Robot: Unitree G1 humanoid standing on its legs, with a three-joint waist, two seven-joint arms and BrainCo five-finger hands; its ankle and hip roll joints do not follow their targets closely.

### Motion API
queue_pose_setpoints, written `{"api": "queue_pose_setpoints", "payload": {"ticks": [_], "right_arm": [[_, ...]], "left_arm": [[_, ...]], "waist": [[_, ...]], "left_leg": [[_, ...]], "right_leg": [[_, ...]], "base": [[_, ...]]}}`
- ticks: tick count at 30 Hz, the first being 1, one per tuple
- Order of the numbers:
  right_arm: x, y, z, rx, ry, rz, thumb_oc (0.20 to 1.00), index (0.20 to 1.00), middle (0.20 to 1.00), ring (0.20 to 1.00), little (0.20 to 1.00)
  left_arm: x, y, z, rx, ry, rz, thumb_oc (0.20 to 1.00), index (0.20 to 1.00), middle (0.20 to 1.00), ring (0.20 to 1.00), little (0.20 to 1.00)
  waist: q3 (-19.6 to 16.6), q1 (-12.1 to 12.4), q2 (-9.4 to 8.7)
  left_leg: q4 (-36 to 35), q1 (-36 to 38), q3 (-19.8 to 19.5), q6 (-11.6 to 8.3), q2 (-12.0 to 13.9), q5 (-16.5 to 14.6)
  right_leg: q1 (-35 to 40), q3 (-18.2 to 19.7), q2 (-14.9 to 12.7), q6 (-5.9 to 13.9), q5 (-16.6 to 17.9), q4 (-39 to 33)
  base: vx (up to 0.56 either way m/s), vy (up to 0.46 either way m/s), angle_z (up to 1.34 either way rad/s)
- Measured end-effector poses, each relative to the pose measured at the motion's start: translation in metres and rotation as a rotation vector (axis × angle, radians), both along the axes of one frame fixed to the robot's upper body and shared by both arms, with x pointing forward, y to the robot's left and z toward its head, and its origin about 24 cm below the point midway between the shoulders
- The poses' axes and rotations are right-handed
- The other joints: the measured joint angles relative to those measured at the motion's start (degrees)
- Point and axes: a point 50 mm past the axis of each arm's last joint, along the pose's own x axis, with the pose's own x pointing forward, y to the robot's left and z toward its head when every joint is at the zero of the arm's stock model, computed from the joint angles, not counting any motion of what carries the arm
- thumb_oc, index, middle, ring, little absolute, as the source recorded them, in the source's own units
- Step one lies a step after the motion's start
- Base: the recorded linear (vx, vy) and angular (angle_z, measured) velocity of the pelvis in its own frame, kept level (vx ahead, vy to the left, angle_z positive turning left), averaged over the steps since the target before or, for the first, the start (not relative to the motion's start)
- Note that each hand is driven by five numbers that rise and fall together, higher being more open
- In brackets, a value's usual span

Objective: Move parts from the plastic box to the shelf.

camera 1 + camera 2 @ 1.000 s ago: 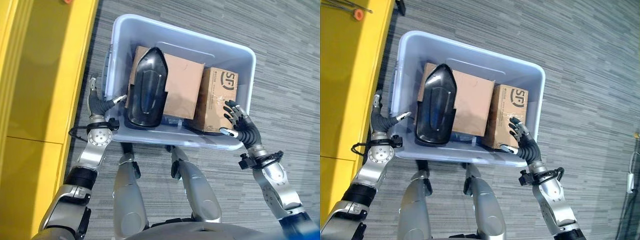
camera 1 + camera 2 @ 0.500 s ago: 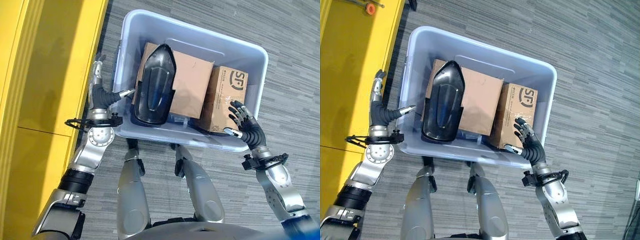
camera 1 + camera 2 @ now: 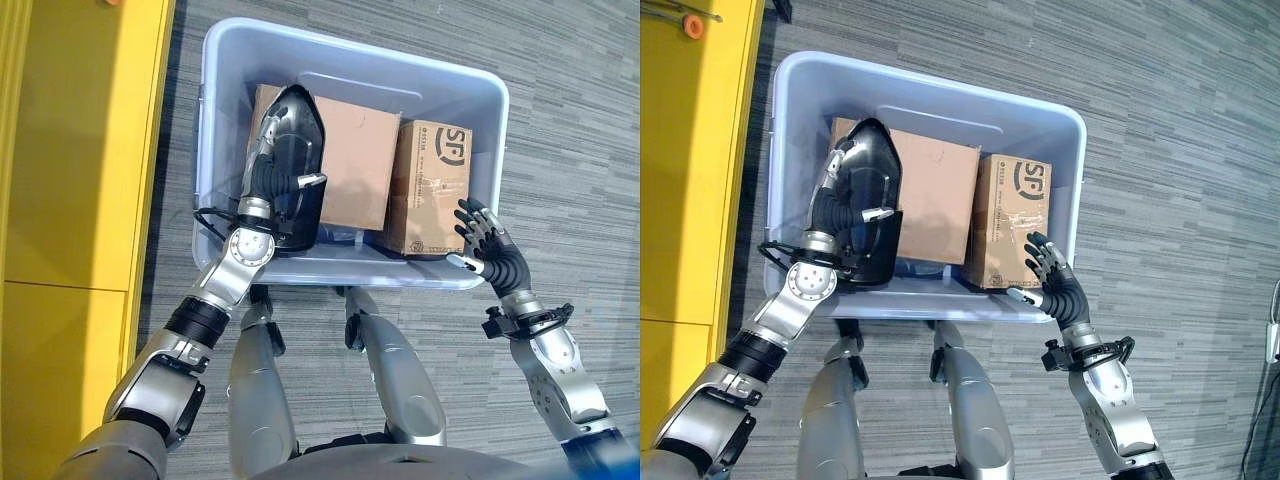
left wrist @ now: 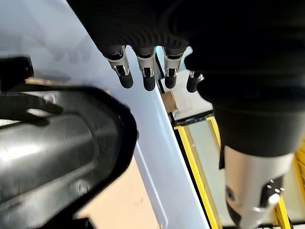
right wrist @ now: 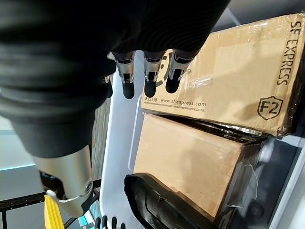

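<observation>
A Unitree G1 humanoid is bending over a pale blue plastic box [image 3: 205, 150] sitting on grey striped carpet, beside the yellow shelf [image 3: 70, 150] that is running along the robot's left. Inside the box, a glossy black moulded part [image 3: 872, 215] is lying on top of a plain cardboard carton [image 3: 358, 160], with a smaller taped carton [image 3: 1012, 215] sitting just beside it toward the robot's right.

The left hand [image 3: 843, 190] is reaching over the box's near wall and lying along the black part, fingers extended and relaxed down its length and the thumb sticking out to the side; the left wrist view is showing the straight fingertips [image 4: 146, 81] against the pale box wall, so nothing appears to be gripped. The right hand [image 3: 488, 250] is hovering at the near right corner of the box, close to the taped carton, fingers spread and holding nothing.

By the look of it, the robot is in the reaching stage of a pick, with every part in the box and none on the shelf. The next move is likely calling for the left hand to close round the black part, perhaps with the right hand steadying it, then a lift clear of the rim and a swing left toward the shelf.
</observation>
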Motion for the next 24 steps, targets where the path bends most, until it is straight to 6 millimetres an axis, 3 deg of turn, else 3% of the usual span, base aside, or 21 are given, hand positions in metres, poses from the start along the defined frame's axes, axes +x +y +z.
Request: {"api": "queue_pose_setpoints", "payload": {"ticks": [7,17,24], "right_arm": [[0.000,0.003,0.002,-0.029,0.000,0.039,1.000,1.000,1.000,1.000,1.000],[-0.001,0.003,0.002,-0.030,-0.004,0.047,1.000,1.000,1.000,1.000,1.000],[-0.001,0.002,0.003,-0.029,-0.012,0.049,1.000,1.000,1.000,1.000,1.000]], "left_arm": [[0.014,0.025,-0.018,0.051,0.114,0.124,1.000,1.000,1.000,1.000,1.000],[0.011,0.061,-0.002,0.097,0.063,0.230,1.000,1.000,1.000,1.000,1.000],[-0.004,0.063,0.014,0.157,-0.047,0.217,1.000,1.000,1.000,1.000,1.000]], "waist": [[-0.6,-2.1,-1.20],[-1.6,-1.2,-2.05],[-1.6,0.3,-2.03]], "left_leg": [[0.8,-1.6,0.2,0.03,0.3,-0.1],[2.0,-3.5,0.1,0.04,0.5,-0.2],[2.9,-5.2,-0.3,0.11,0.5,-0.2]], "right_leg": [[-2.1,0.6,0.2,0.01,0.0,0.9],[-3.8,0.7,0.1,-0.02,0.0,1.9],[-4.9,0.3,-0.1,-0.17,0.1,2.2]], "base": [[0.00,0.004,-0.05],[0.00,0.000,0.00],[0.00,0.006,0.03]]}}
